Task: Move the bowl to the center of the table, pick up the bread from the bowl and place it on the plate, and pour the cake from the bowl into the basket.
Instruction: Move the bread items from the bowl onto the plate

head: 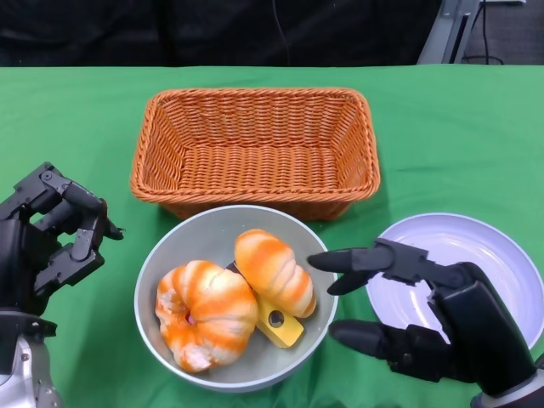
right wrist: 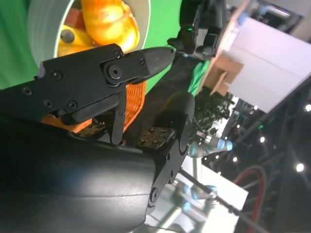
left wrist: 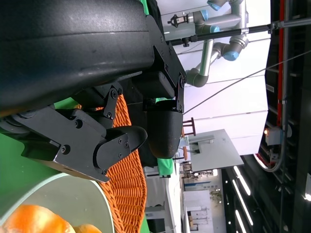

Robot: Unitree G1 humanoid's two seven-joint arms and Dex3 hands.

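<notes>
A grey bowl (head: 170, 246) sits at the table's front middle, just before the basket. In it lie two orange-and-white striped breads, one rounded at the left (head: 204, 310) and one long at the right (head: 274, 270), over a yellow cake wedge (head: 280, 323). My right hand (head: 416, 319) is open beside the bowl's right rim, fingers pointing at the long bread, over the edge of the white plate (head: 501, 263). My left hand (head: 51, 238) is shut to the left of the bowl, apart from it. The right wrist view shows the bowl (right wrist: 39, 29) and a bread (right wrist: 109, 22) past my fingers.
An orange wicker basket (head: 255, 106) with nothing in it stands right behind the bowl, its front wall close to the bowl's rim. Green cloth (head: 459, 119) covers the table. The wrist views show the basket's weave (left wrist: 131, 189) and a lab background.
</notes>
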